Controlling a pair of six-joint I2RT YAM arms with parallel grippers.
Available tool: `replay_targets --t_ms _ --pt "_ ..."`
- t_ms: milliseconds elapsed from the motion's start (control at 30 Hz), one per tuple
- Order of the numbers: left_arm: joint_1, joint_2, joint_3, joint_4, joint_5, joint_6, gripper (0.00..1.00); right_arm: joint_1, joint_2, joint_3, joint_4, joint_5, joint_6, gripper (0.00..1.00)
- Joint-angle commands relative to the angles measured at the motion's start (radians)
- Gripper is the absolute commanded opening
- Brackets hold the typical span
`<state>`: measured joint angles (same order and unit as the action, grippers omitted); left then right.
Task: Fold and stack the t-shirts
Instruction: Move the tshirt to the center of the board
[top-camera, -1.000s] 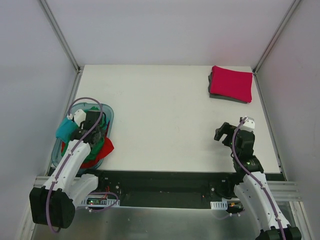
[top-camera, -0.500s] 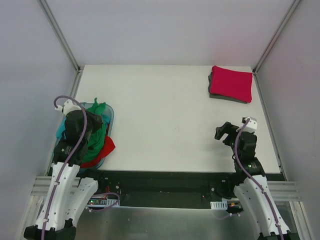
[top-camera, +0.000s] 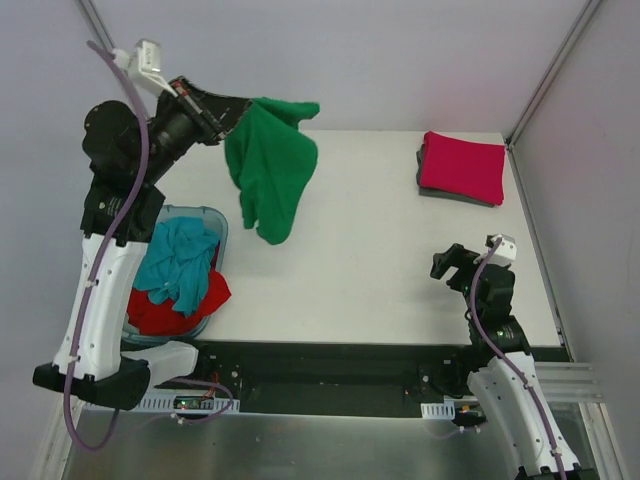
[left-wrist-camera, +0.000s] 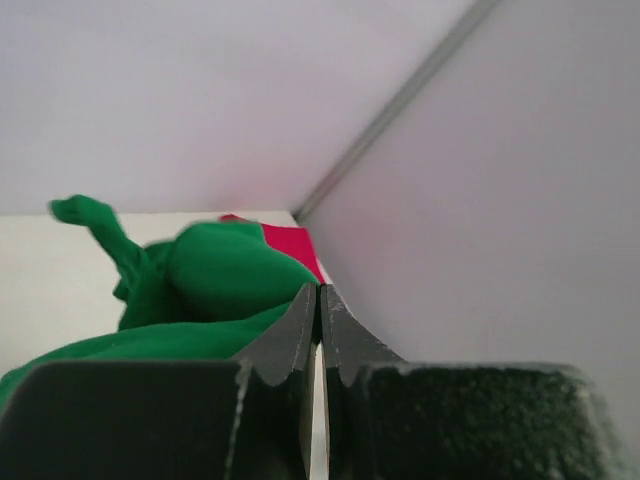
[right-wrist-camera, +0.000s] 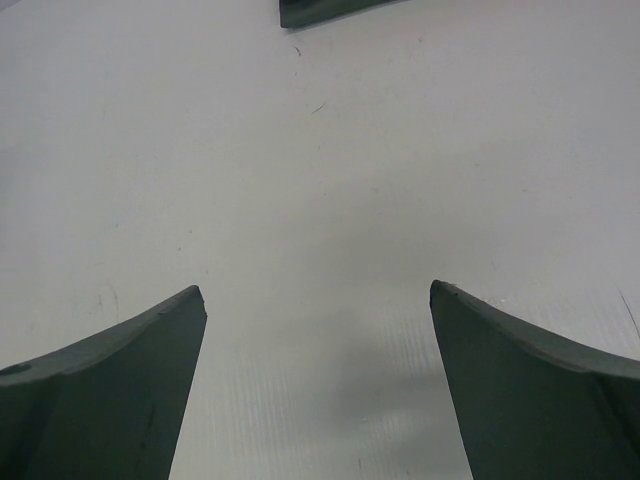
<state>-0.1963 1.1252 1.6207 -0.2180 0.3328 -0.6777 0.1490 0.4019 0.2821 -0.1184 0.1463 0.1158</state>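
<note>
Hiding most of the dark grey t-shirt (top-camera: 438, 192), the folded crimson-pink t-shirt (top-camera: 462, 165) lies on it at the counter's (top-camera: 350, 250) far right corner; only a grey edge shows. The teal t-shirt (top-camera: 180, 262) and red t-shirt (top-camera: 165, 312) are crumpled in the translucent tub (top-camera: 222, 228). The left gripper (left-wrist-camera: 320, 300), raised high, is clamped on the bright green t-shirt (top-camera: 270, 165), whose soft cloth hangs in limp folds over the counter's left half. The right gripper (right-wrist-camera: 318, 300) is spread apart above bare counter.
</note>
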Motion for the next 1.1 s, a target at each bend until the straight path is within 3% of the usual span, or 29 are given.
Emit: replay_targets --t_ms 0,100,233,267,300,333,500,700,800,1067 --pt "-0.129 0.113 0.102 0.068 0.135 0.041 0.0 -0.003 -0.009 0.02 0.017 0.033 0.004 0.96" --pt "-0.176 0.142 0.042 0.068 0.054 0.069 0.0 -0.003 -0.017 0.022 0.006 0.041 0.001 0.96" --pt "-0.215 0.157 -0.146 0.066 -0.029 0.102 0.02 -0.002 -0.026 0.017 0.003 0.042 0.001 0.96" --pt "-0.218 0.168 -0.194 0.06 -0.031 0.11 0.15 -0.003 -0.023 0.019 0.003 0.045 0.001 0.96" --pt "-0.218 0.176 -0.237 0.045 -0.047 0.113 0.48 -0.003 -0.018 0.019 0.003 0.047 0.001 0.96" --pt "-0.218 0.18 -0.269 0.026 -0.089 0.122 0.98 -0.003 -0.011 0.02 0.005 0.047 0.002 0.96" --pt "-0.218 0.156 -0.356 -0.086 -0.264 0.148 0.99 -0.003 0.058 0.037 0.026 -0.066 -0.016 0.96" --pt "-0.218 0.11 -0.553 -0.09 -0.232 0.144 0.99 0.007 0.228 0.069 0.08 -0.353 -0.048 0.96" --pt "-0.219 0.117 -0.623 -0.086 -0.198 0.118 0.99 0.091 0.366 0.11 0.092 -0.479 -0.061 0.96" --pt "-0.241 0.108 -0.777 -0.021 -0.186 0.101 0.99 0.412 0.65 0.204 0.057 -0.328 0.005 0.99"
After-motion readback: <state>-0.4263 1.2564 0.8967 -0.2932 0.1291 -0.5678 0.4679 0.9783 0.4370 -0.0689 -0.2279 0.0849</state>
